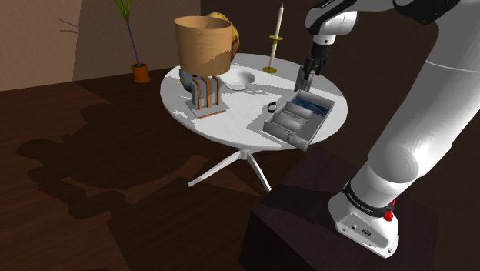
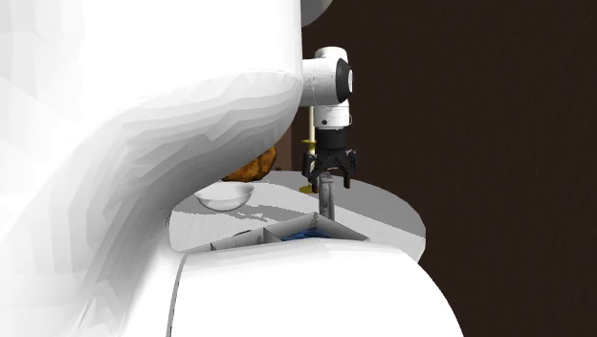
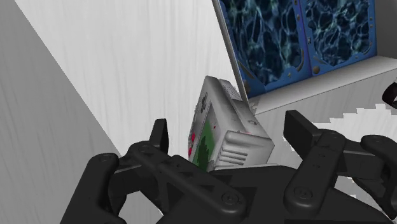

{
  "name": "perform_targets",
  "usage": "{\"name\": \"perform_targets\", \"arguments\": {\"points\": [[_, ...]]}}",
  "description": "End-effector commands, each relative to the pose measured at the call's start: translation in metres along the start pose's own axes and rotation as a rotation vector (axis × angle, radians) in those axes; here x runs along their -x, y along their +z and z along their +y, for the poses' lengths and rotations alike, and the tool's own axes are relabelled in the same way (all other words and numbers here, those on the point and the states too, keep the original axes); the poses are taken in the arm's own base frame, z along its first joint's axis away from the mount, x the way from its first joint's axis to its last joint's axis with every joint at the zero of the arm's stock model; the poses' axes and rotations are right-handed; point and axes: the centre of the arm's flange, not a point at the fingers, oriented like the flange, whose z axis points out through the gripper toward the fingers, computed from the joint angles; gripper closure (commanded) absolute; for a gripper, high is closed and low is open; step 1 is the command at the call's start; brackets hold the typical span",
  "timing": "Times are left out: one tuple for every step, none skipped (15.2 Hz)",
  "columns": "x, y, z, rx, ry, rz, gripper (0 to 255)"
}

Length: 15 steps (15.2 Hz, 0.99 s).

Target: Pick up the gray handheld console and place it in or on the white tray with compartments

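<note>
White table (image 1: 248, 106), fingers (image 3: 159, 137) open around gray console (image 3: 230, 127)

A pale grey compartmented tray (image 1: 297, 123) is set at the round white table's (image 1: 231, 119) edge nearest the stand. Beyond its far end, a small grey handheld console (image 1: 301, 76) is between the open fingers of the all-black two-finger gripper (image 1: 305, 81).
</note>
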Motion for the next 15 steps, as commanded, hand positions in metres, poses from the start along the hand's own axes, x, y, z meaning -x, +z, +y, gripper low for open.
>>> {"name": "perform_targets", "arguments": {"points": [[-0.0003,0.0007,0.0001,0.0,0.0,0.0,0],[-0.0003,0.0007,0.0001,0.0,0.0,0.0,0],[-0.0003,0.0007,0.0001,0.0,0.0,0.0,0],[-0.0003,0.0007,0.0001,0.0,0.0,0.0,0],[-0.0003,0.0006,0.0,0.0,0.0,0.0,0],[-0.0003,0.0006,0.0,0.0,0.0,0.0,255],[-0.0003,0.0006,0.0,0.0,0.0,0.0,255],[-0.0003,0.0006,0.0,0.0,0.0,0.0,255],[-0.0004,0.0007,0.0001,0.0,0.0,0.0,255],[-0.0004,0.0006,0.0001,0.0,0.0,0.0,255],[-0.0003,0.0006,0.0,0.0,0.0,0.0,255],[-0.0002,0.0005,-0.0001,0.0,0.0,0.0,255],[0.0,0.0005,-0.0001,0.0,0.0,0.0,255],[0.0001,0.0005,0.0,0.0,0.0,0.0,255],[-0.0003,0.0007,0.0001,0.0,0.0,0.0,255]]}}
